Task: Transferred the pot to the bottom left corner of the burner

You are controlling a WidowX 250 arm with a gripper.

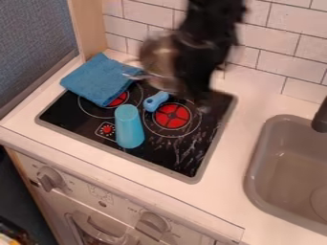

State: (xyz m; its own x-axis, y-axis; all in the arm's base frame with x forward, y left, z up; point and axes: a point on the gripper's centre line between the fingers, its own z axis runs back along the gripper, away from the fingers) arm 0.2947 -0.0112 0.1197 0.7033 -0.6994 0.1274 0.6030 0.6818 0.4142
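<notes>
1. I see my black gripper (pixel 195 85) hanging over the back of the toy stove (pixel 159 155), with the arm coming in from the top edge, right of the middle.
2. The gripper is closed on the pot (pixel 158 60), which is up in the air on the gripper's left side as I look at it, in front of the white tiled wall (pixel 281 52). The pot is blurred, so I cannot tell exactly where it is pinched.
3. The pot is above the back part of the stove, clear of the cooktop, so it is not resting on the burner's bottom left corner.
4. A folded blue cloth (pixel 99 79) lies over the back left corner of the cooktop, covering part of the left red ring (pixel 117 99).
5. A turquoise cylinder (pixel 129 128) is on the cooktop near the front, between the left ring and the right red ring (pixel 172 116). It stands upright.
6. A small blue object with a hole in one end (pixel 155 101) sits at the upper left of the right ring, behind the cylinder.
7. To the right, a grey sink (pixel 271 158) is set into the white counter (pixel 233 148), with a dark tap (pixel 321 117) at its far right.
8. Two knobs, a left one (pixel 49 178) and a right one (pixel 153 222), are on the stove's front panel.
</notes>
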